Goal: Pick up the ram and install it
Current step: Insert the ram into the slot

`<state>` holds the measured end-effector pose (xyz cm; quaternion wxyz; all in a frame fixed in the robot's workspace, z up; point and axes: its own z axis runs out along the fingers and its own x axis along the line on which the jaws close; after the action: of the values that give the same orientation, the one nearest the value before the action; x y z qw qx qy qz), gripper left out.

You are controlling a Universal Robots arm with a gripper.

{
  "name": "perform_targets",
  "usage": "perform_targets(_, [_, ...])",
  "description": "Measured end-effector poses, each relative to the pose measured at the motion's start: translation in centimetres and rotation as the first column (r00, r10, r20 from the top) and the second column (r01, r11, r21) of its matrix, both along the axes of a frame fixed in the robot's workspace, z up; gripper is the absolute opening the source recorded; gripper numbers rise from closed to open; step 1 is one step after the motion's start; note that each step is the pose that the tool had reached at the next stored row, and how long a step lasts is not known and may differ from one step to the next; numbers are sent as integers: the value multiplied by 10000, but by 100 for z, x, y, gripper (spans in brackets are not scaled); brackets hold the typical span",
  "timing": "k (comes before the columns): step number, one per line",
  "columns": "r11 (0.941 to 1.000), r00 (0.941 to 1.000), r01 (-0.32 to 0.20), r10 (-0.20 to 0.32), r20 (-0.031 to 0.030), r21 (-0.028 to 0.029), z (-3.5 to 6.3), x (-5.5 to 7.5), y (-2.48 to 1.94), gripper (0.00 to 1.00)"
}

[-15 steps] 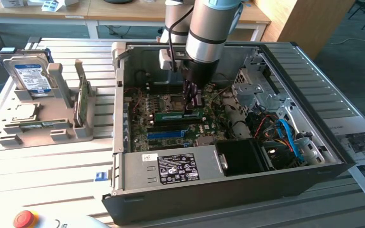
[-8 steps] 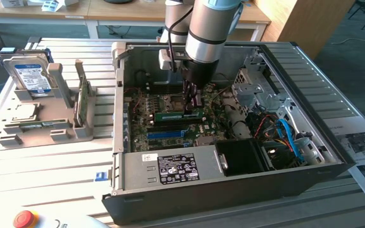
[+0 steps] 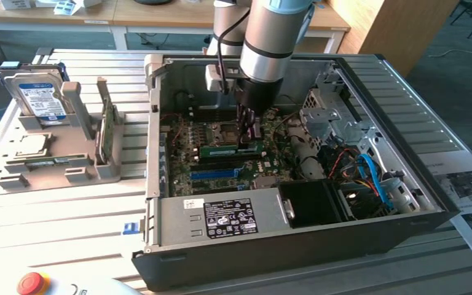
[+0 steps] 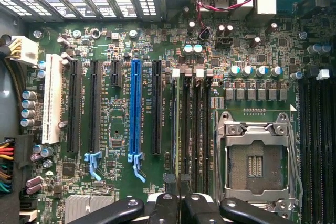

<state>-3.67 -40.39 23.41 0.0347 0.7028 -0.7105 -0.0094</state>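
Inside the open computer case, over the motherboard, your gripper hangs with its jaws pressed almost together, pinching the ram by its upper edge. The stick stands on edge near the middle of the board, lined up with the outermost of the memory slots beside the CPU socket. Judge the pickup done. Whether the ram is fully seated you cannot tell, and it is not yet let go.
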Motion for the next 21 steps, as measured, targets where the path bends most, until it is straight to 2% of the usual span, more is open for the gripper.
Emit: perform_targets(21, [10000, 10000, -1, 1, 4, -1, -19, 5, -10, 12])
